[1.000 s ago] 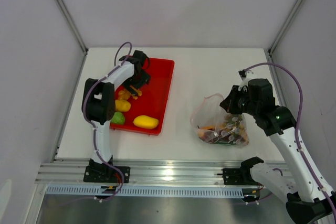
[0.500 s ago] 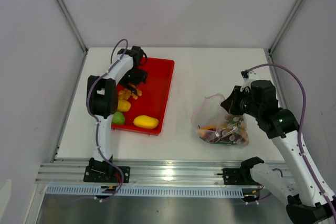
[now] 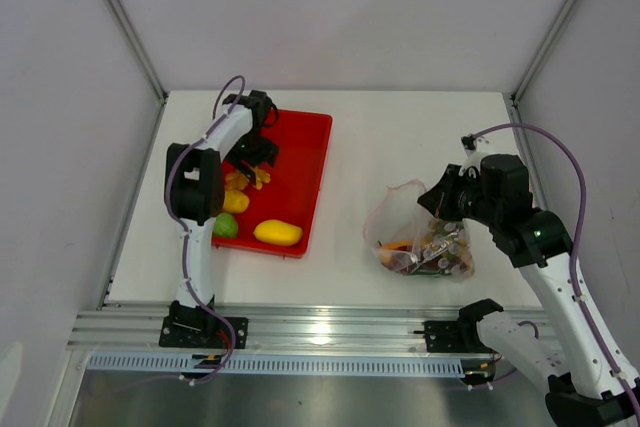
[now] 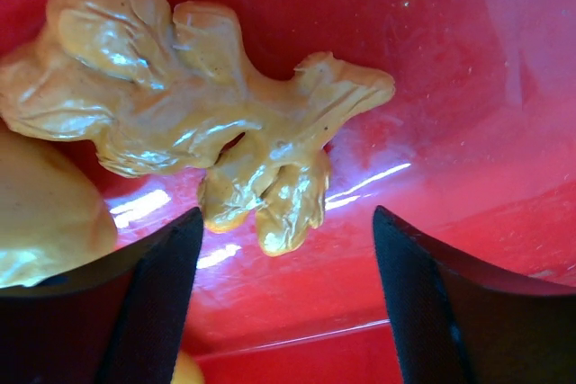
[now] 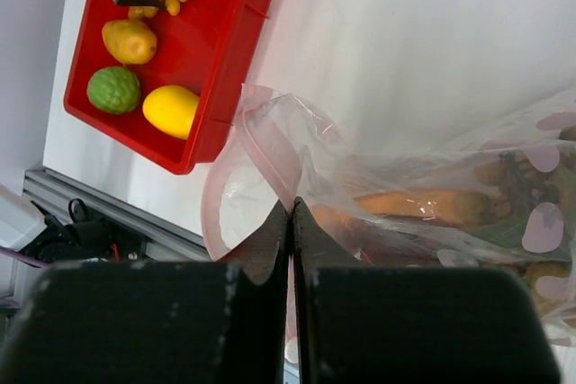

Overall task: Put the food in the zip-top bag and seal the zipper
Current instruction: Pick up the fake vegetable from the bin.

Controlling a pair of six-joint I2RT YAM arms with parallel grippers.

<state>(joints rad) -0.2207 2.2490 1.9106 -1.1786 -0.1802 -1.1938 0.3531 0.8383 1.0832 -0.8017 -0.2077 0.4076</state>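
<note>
Although the zip-top bag (image 3: 398, 219) holds some food (image 3: 440, 247), four pieces (image 5: 171, 111) lie in the red tray (image 3: 302, 147); left hand (image 4: 286, 222) spread wide there, right hand (image 5: 291, 220) pinching the unsealed bag.

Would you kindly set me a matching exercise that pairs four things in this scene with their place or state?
1 yellow mango
2 green custard apple
3 left gripper
4 right gripper

a shut on the zip-top bag
b near left corner of the red tray
c open over the knobbly tan food
d near right corner of the red tray

Pairs: 1-d, 2-b, 3-c, 4-a
</note>
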